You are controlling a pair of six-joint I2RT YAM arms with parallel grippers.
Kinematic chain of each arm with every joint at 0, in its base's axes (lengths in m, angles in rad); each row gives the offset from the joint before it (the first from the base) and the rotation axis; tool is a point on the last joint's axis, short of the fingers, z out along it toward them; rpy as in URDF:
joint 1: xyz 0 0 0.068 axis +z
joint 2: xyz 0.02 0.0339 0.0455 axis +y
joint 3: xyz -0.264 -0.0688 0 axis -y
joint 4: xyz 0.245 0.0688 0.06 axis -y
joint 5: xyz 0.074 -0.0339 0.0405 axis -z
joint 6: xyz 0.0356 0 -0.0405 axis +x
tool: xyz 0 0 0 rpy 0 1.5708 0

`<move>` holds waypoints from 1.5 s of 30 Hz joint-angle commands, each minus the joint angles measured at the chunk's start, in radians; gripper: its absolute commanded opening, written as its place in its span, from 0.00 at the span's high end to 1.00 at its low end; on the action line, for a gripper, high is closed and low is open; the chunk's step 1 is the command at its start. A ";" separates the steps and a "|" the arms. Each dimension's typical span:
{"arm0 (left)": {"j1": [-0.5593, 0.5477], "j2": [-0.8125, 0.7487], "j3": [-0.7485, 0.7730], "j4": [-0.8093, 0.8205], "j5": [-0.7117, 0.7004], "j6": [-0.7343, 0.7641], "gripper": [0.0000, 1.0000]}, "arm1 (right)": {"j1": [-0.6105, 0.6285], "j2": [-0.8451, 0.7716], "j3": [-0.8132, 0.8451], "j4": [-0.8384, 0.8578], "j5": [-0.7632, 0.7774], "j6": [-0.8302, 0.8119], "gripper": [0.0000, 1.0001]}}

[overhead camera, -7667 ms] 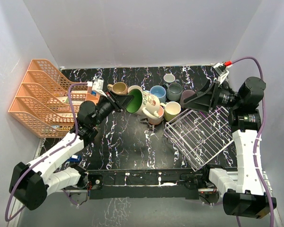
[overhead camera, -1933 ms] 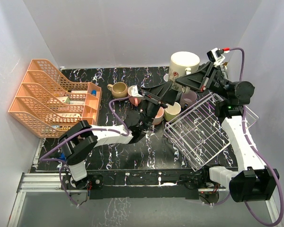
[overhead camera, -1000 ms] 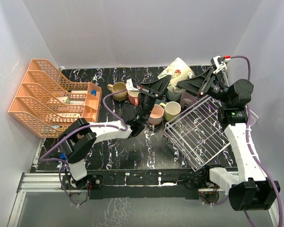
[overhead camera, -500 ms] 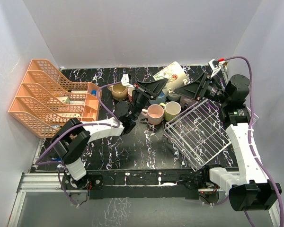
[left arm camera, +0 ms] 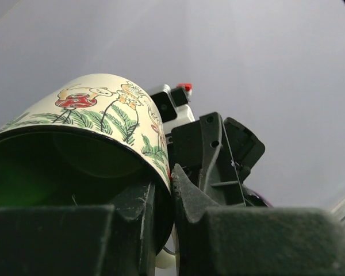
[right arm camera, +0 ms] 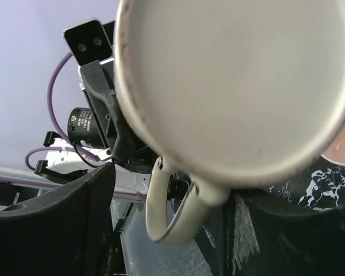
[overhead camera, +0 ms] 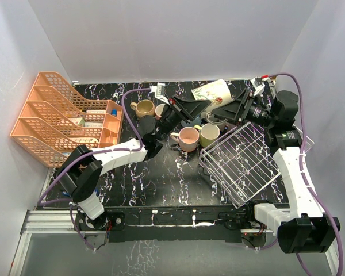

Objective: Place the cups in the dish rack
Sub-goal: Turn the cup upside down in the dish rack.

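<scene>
An orange tiered tray organizer (overhead camera: pixel 57 118) stands at the black marbled table's (overhead camera: pixel 161 178) left edge; a small blue item (overhead camera: pixel 112 111) sits inside.

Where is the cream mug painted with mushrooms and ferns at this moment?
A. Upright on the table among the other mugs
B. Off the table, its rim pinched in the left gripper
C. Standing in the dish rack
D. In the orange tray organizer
B: the left gripper is clamped on the rim of the cream mug, which is tilted in the air; the dish rack holds no cup.
</scene>
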State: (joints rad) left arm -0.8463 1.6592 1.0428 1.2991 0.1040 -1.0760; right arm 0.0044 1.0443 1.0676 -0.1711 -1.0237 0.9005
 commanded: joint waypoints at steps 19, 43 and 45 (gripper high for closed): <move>-0.024 -0.046 0.109 0.001 0.237 0.121 1.00 | 0.005 0.006 -0.084 0.154 -0.028 0.107 0.45; -0.024 -0.065 0.095 -0.022 0.278 0.098 0.83 | -0.001 -0.019 -0.242 0.487 -0.085 0.359 0.92; -0.024 -0.085 0.071 -0.018 0.262 0.103 0.71 | -0.001 -0.025 -0.251 0.518 -0.086 0.374 0.92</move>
State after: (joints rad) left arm -0.8368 1.6794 1.1160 1.1732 0.3054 -0.9668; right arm -0.0082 1.0458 0.8272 0.1505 -1.1103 1.2560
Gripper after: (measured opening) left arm 0.200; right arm 0.205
